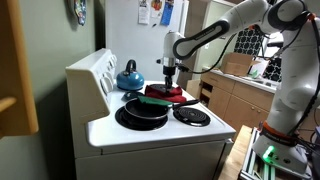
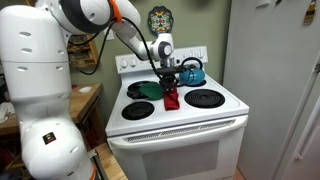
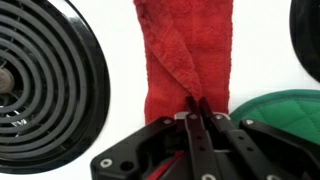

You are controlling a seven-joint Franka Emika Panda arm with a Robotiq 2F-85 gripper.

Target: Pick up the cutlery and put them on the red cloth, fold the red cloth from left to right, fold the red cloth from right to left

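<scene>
The red cloth (image 3: pixel 190 45) lies as a long folded strip on the white stove top between the burners. It shows in both exterior views (image 1: pixel 168 93) (image 2: pixel 171 98). My gripper (image 3: pixel 198 104) is low over the cloth's middle, and its two fingers are pressed together on a pinch of the red fabric. It is also seen in both exterior views (image 1: pixel 170 74) (image 2: pixel 168 80). No cutlery shows in any view. A flat green piece (image 3: pixel 285 112) lies right beside the cloth.
A black frying pan (image 1: pixel 140 112) sits on a back burner with the green piece (image 1: pixel 155 101) at its edge. A blue kettle (image 1: pixel 129 75) (image 2: pixel 192 72) stands at the back. Coil burners (image 3: pixel 40 80) (image 2: pixel 205 98) flank the cloth. A fridge stands beside the stove.
</scene>
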